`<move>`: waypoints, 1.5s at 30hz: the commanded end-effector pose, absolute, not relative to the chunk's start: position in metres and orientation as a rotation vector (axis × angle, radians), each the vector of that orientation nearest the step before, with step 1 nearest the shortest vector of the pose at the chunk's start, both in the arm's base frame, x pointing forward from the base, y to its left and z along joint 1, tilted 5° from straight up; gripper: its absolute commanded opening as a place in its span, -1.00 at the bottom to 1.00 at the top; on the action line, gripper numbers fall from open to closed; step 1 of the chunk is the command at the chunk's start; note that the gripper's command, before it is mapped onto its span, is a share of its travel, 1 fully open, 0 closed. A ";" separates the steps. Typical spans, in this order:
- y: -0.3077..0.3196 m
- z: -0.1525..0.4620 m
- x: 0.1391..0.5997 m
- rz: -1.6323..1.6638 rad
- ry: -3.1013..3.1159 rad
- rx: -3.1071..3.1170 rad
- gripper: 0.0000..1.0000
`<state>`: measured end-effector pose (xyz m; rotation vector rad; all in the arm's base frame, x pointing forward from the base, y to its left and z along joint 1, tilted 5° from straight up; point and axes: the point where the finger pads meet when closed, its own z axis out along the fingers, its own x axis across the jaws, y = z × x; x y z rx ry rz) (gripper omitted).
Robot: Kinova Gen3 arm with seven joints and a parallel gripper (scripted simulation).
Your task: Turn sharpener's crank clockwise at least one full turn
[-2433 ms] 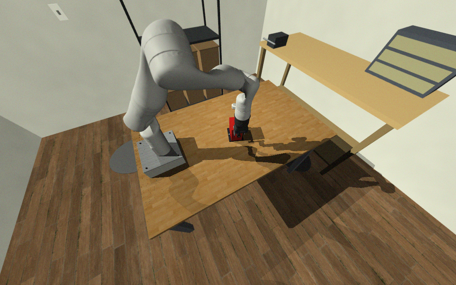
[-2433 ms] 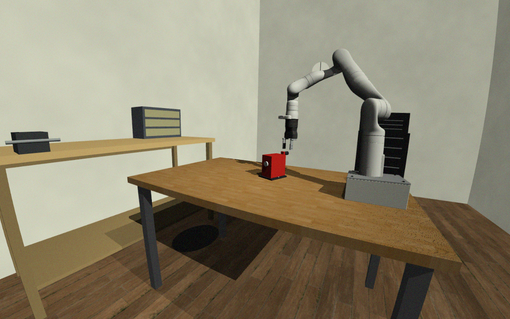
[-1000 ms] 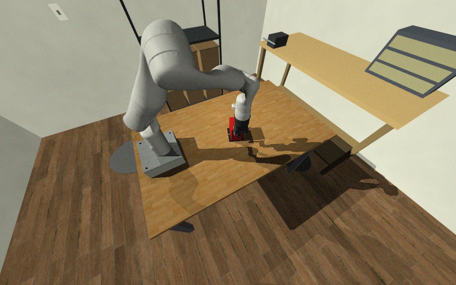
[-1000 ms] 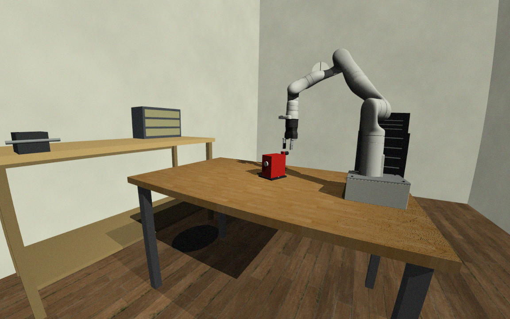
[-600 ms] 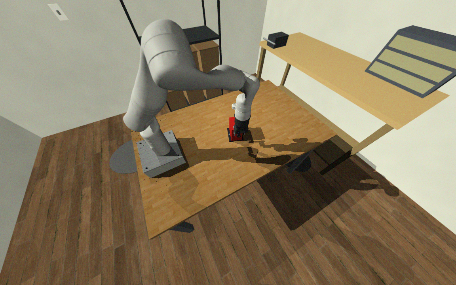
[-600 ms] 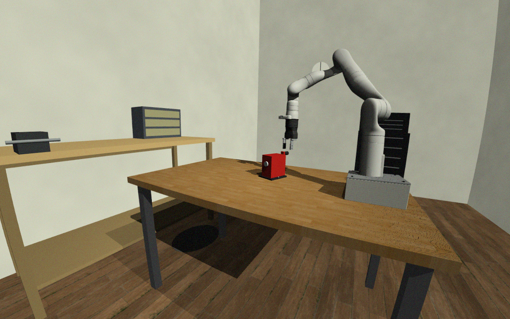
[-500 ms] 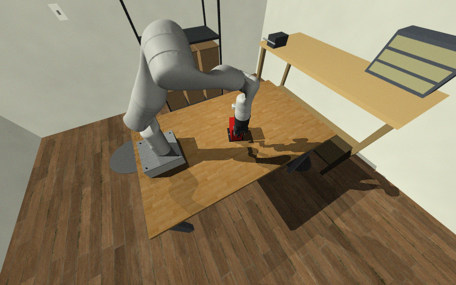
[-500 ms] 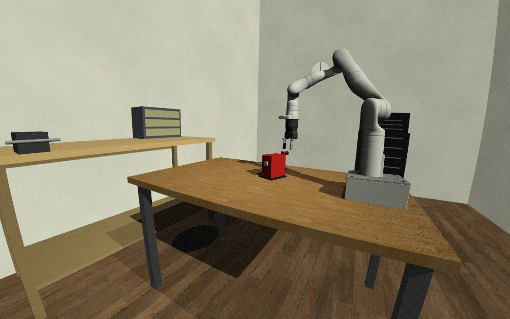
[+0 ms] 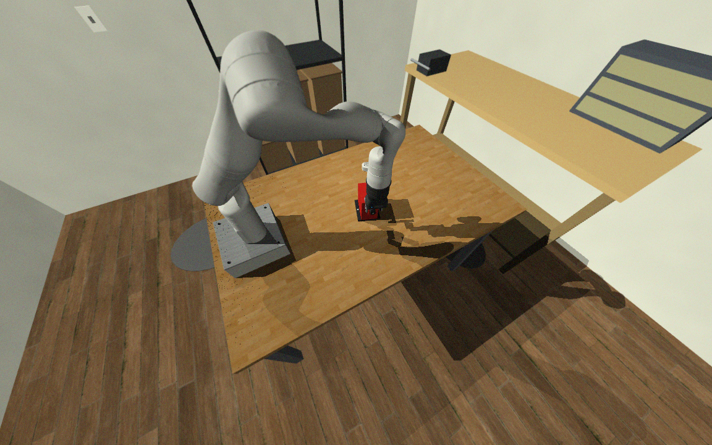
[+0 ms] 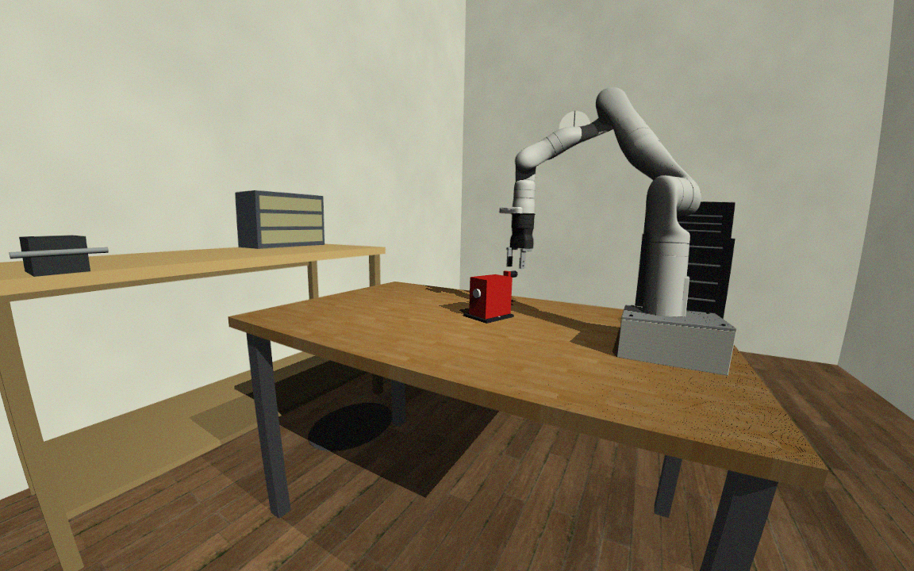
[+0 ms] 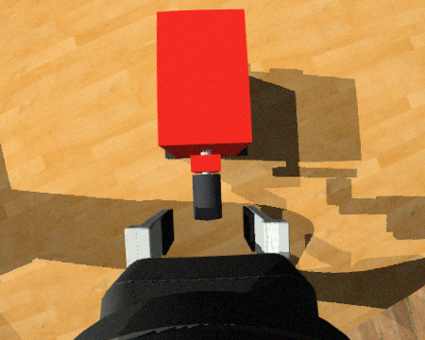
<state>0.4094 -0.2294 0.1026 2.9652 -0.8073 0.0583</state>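
1. My two-finger gripper (image 11: 207, 236) stands wide, with nothing between its white-tipped fingers.
2. I hang it pointing straight down over the wooden table (image 10: 446, 354), just above the red box-shaped pencil sharpener (image 10: 489, 296).
3. The sharpener stands on a thin dark base plate near the middle of the table top, well apart from the grey block (image 10: 708, 354) that my arm is mounted on.
4. In the wrist view the sharpener's red top (image 11: 203, 78) fills the far part of the picture, and its crank sticks out of the near face toward me.
5. The crank shows as a small red arm piece (image 11: 205, 162) at the box and a dark cylindrical handle (image 11: 207, 196) pointing at the gap between my fingers.
6. The handle's near end lies just short of my fingertips and about midway between them; neither finger touches it.
7. In the exterior view my fingers hover right above the crank handle (image 10: 512, 273) at the sharpener's upper right edge, and a small grey round knob (image 10: 476, 292) shows on the box's left face.
8. To the left of the table stands a pale wooden workbench (image 10: 162, 264) carrying a dark drawer cabinet with tan fronts (image 10: 280, 218) and a dark block with a grey rod (image 10: 54, 253).
9. Behind my arm's base stands a black shelf rack (image 9: 340, 33).
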 end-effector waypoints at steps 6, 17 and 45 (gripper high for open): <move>-0.233 0.094 0.408 0.058 -0.800 2.962 0.93; -0.234 0.084 0.408 0.058 -0.800 2.962 0.93; -0.236 0.062 0.408 0.058 -0.800 2.962 0.93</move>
